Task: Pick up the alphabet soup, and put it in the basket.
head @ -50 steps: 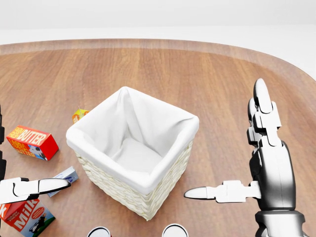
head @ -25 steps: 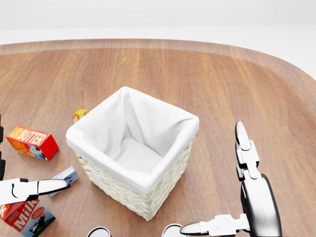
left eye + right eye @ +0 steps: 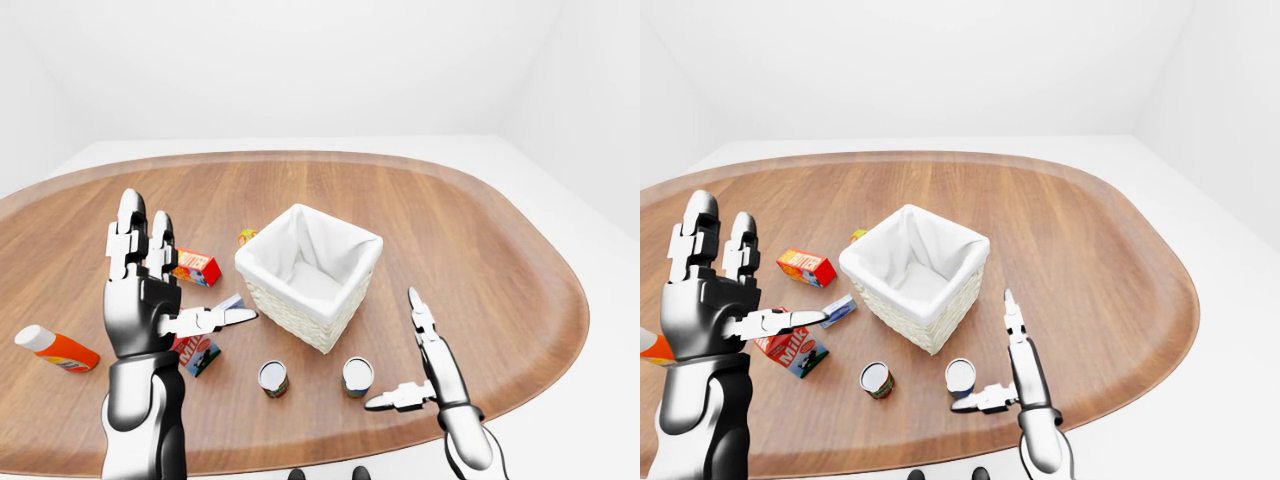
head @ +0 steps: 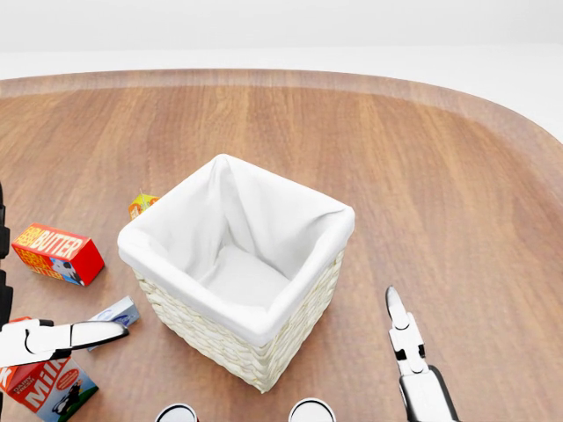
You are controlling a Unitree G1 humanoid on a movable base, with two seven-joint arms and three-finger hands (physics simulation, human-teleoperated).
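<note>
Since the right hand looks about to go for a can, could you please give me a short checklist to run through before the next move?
1. Right hand open and empty: ok.
2. Left hand open, raised clear of the cans: ok.
3. Basket upright, nothing visible inside: ok.
4. Which can is the alphabet soup, the left can or the right can: cannot tell, labels unreadable.
5. Both cans upright and apart from the basket: ok.
6. Right hand beside the right can, not touching it: ok.

Two cans (image 3: 273, 378) below the basket (image 3: 309, 275)
</note>
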